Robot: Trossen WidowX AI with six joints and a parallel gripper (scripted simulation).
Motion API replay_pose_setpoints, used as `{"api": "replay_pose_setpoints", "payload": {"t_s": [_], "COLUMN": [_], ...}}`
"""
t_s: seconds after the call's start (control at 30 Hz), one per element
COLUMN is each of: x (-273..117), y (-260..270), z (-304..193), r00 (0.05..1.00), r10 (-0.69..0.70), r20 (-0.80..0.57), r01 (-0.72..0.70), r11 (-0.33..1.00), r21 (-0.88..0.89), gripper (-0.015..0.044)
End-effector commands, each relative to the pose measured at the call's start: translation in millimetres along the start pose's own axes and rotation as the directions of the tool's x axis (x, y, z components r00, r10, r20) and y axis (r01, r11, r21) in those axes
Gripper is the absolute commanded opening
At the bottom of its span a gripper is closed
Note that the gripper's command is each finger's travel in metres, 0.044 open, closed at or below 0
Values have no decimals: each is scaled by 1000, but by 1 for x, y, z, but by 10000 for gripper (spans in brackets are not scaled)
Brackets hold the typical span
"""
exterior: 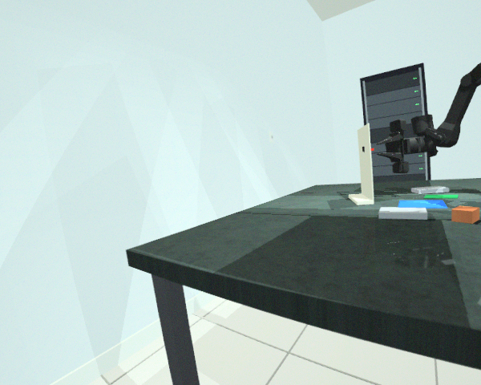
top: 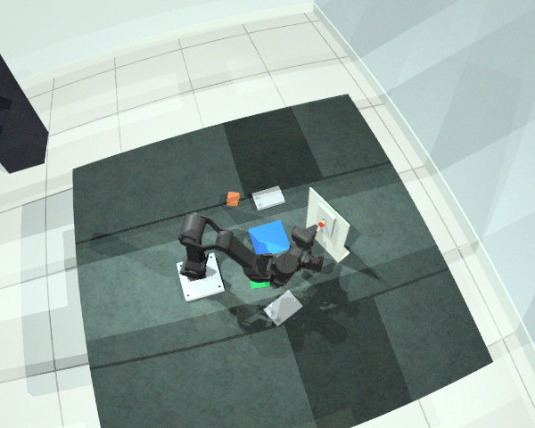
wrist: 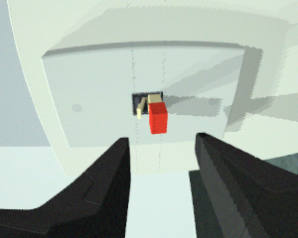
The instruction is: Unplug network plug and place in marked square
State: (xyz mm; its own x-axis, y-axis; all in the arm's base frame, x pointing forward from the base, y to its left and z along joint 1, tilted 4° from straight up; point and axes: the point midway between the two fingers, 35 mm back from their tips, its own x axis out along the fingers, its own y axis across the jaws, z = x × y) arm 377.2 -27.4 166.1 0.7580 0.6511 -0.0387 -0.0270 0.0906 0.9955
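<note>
The plug (top: 322, 224) (exterior: 372, 149) (wrist: 158, 119) has a red rear block and a cream front. It sits at the dark socket (wrist: 135, 105) in the upright cream panel (top: 314, 204) (exterior: 365, 176) (wrist: 45, 20). The thin cream tab (wrist: 139, 110) shows left of the plug body in the wrist view. My gripper (exterior: 377, 149) (wrist: 162, 144) is partly open and empty, its fingertips close in front of the plug, one above the other in the exterior view. A blue flat square (top: 267, 235) (exterior: 422, 204) and a partly hidden green patch (top: 259, 284) (exterior: 441, 196) lie on the table; which is the marked square is unclear.
One grey-white block (top: 268, 198) (exterior: 402, 213) lies beyond the blue square, another (top: 283, 308) (exterior: 430, 189) on the opposite side. An orange block (top: 233, 198) (exterior: 465, 214) is near the first. The panel has a foot (exterior: 360, 200) on the table.
</note>
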Motion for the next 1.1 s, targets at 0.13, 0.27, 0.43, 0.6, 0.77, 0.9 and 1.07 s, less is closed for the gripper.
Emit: {"api": "replay_pose_setpoints", "payload": {"t_s": [0.13,0.27,0.43,0.6,0.77,0.9,1.07], "x": [14,20,25,25,25,25,25], "y": [3,3,3,3,3,3,3], "z": [5,6,7,7,7,7,7], "r00": [1000,1000,1000,1000,1000,1000,1000], "r10": [6,7,8,8,8,8,8], "r20": [1,2,3,3,3,3,3], "r01": [-6,-7,-8,-8,-8,-8,-8], "r11": [1000,1000,1000,1000,1000,1000,1000], "r21": [-3,-2,-1,-1,-1,-1,-1], "gripper": [156,156,156,129,96,69,36]}}
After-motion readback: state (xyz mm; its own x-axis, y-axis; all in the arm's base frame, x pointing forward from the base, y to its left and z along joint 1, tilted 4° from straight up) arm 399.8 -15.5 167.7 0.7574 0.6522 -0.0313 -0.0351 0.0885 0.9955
